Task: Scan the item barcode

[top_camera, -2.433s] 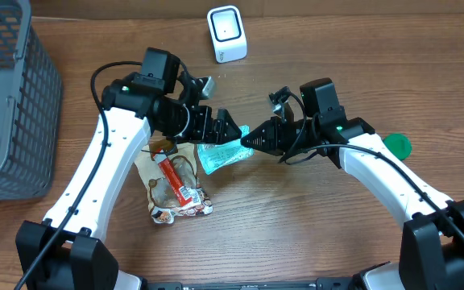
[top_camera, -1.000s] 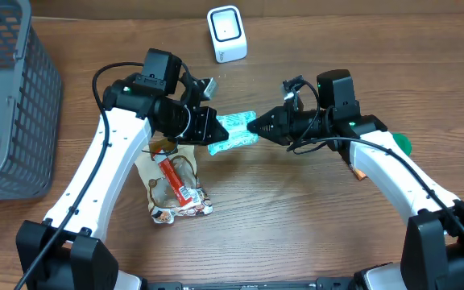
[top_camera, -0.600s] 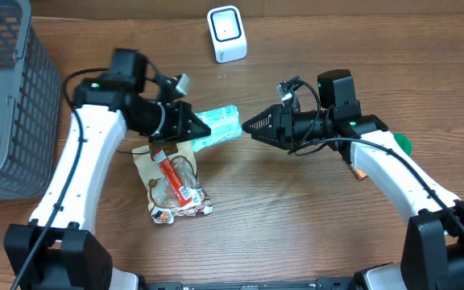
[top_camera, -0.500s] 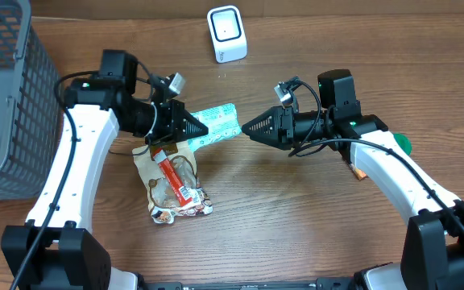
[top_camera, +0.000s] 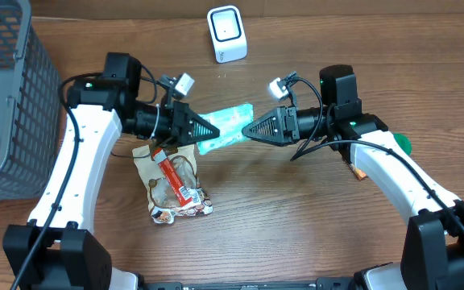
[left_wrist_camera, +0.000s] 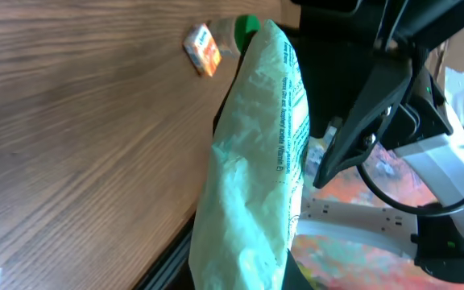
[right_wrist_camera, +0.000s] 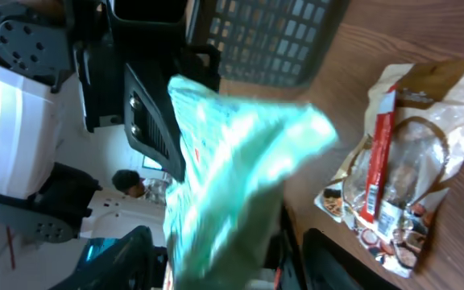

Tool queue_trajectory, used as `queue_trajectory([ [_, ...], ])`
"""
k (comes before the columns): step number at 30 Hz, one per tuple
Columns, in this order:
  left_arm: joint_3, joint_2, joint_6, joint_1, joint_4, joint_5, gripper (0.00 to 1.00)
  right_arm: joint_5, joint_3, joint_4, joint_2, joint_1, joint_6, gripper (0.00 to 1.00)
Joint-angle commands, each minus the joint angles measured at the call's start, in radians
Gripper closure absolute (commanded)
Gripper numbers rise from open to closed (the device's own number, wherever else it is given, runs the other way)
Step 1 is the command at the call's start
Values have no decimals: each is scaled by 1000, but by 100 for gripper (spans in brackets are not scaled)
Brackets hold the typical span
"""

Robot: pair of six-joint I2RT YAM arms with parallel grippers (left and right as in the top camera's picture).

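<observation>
The item is a crinkled teal packet [top_camera: 230, 122], held in the air over the table's middle. My left gripper [top_camera: 202, 129] is shut on its left end. In the left wrist view the packet [left_wrist_camera: 256, 177] fills the centre, small print running along one edge, and it hides the jaws. My right gripper [top_camera: 248, 131] faces it from the right and is open. The packet's free end [right_wrist_camera: 232, 177] lies between its dark fingers [right_wrist_camera: 127, 258], with gaps on both sides. A white scanner [top_camera: 226, 34] stands at the back of the table.
A brown snack bag with a red stripe [top_camera: 171, 181] lies on the table below the left gripper. A grey mesh basket [top_camera: 6, 97] stands at the left edge. A green cap [top_camera: 399, 145] and a small orange item [top_camera: 359, 171] lie by the right arm.
The right gripper let go of the packet and opened. The left arm pulled the packet leftward, then brought it back right, so its free end is between the right fingers again.
</observation>
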Motion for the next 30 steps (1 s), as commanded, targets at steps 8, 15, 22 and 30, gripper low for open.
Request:
queue_trajectory([
  [8,-3,0,37,-23,5,49,96,-42,23,7,-27,4,-4,85],
  [15,-3,0,37,-23,17,40,96,-39,23,6,-27,4,-4,52],
  [22,-3,0,37,-23,21,40,96,-39,22,-5,-27,4,-5,96],
  [30,-3,0,37,-23,21,39,96,71,22,11,-27,4,-4,44],
])
